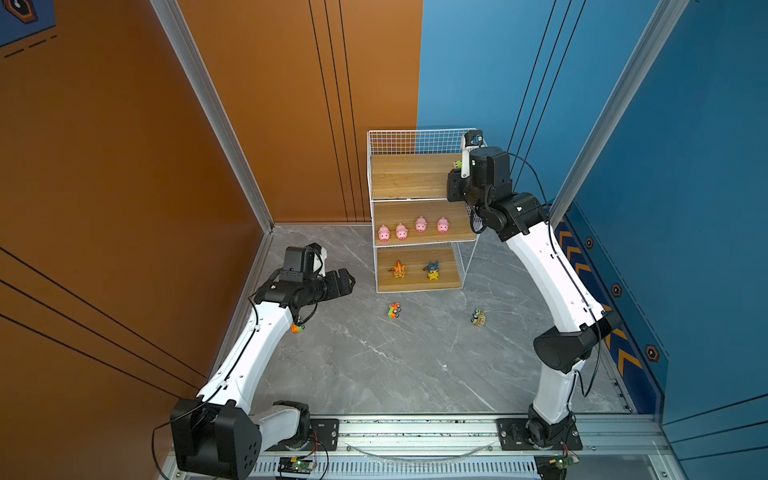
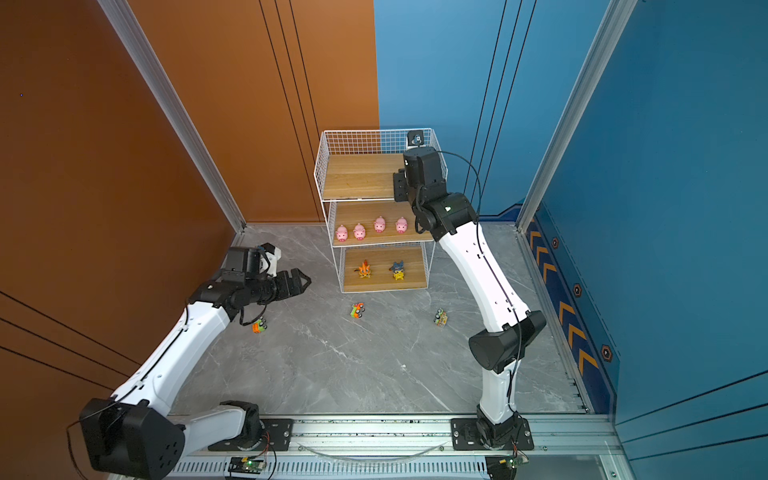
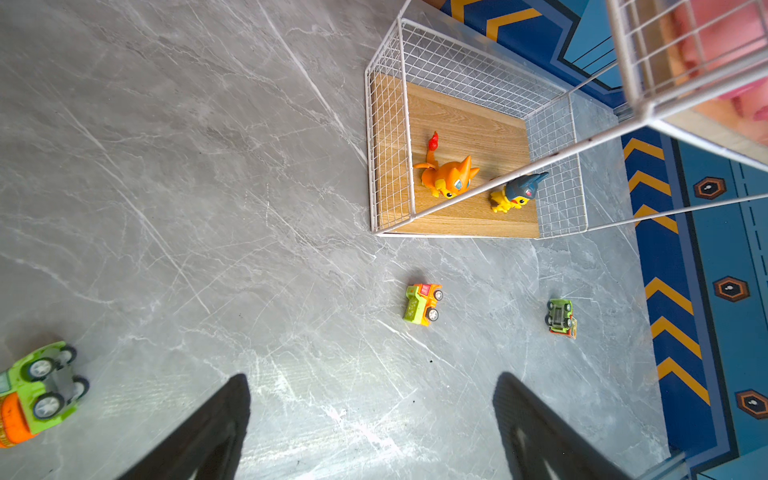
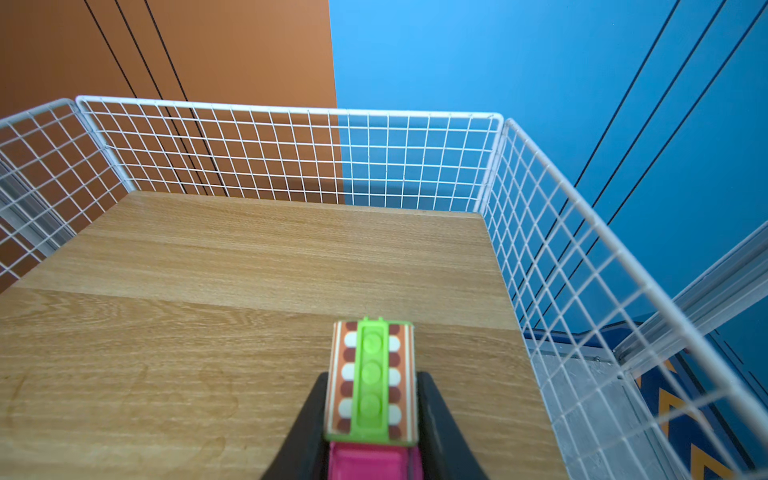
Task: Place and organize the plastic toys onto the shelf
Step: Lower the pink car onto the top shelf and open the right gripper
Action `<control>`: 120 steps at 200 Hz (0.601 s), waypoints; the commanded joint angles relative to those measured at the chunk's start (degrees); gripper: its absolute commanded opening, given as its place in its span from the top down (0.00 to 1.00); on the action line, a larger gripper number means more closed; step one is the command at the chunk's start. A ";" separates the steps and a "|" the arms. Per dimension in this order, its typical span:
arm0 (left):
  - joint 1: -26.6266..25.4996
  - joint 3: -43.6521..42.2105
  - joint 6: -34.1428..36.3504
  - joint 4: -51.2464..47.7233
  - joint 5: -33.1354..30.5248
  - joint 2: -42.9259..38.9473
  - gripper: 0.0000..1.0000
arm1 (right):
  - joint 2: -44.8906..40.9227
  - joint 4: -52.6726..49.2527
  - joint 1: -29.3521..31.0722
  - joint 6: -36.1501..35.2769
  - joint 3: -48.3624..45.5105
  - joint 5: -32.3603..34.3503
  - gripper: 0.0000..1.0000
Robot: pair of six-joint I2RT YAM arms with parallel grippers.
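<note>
In a top view, my left pincer [image 1: 346, 281] is hanging spread, lower left of the white wire-grid, wooden-board shelf [image 1: 415, 132]. In the left wrist view, a green-and-orange plastic car [image 3: 37, 390] is lying lower left, nearest it. In the right wrist view, my right pincer [image 4: 372, 379] is pinching a green-topped pink car [image 4: 370, 353] over the top board [image 4: 249, 257], lengthwise toward the back grid [image 4: 291, 158]. No writing is showing.

Probably a robot lab test cell: orange wall panels [image 1: 104, 166] left, blue wall panels [image 1: 706, 166] right, aluminium framing [image 1: 215, 112], grey marble-look floor [image 1: 374, 365], two white arms [image 1: 552, 282] bolted to a metal rail [image 1: 415, 428] at the near edge.
</note>
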 commanded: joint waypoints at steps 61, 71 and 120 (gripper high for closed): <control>-0.45 -0.88 0.79 0.28 -0.27 0.50 0.08 | 1.23 -1.60 -1.04 -0.06 1.47 0.65 0.63; -0.48 -0.88 0.79 0.32 -0.31 0.56 0.08 | 1.24 -1.60 -1.09 -0.05 1.46 0.58 0.62; -0.44 -0.88 0.79 0.29 -0.33 0.49 0.08 | 1.42 -1.60 -1.35 -0.10 2.20 -0.10 0.54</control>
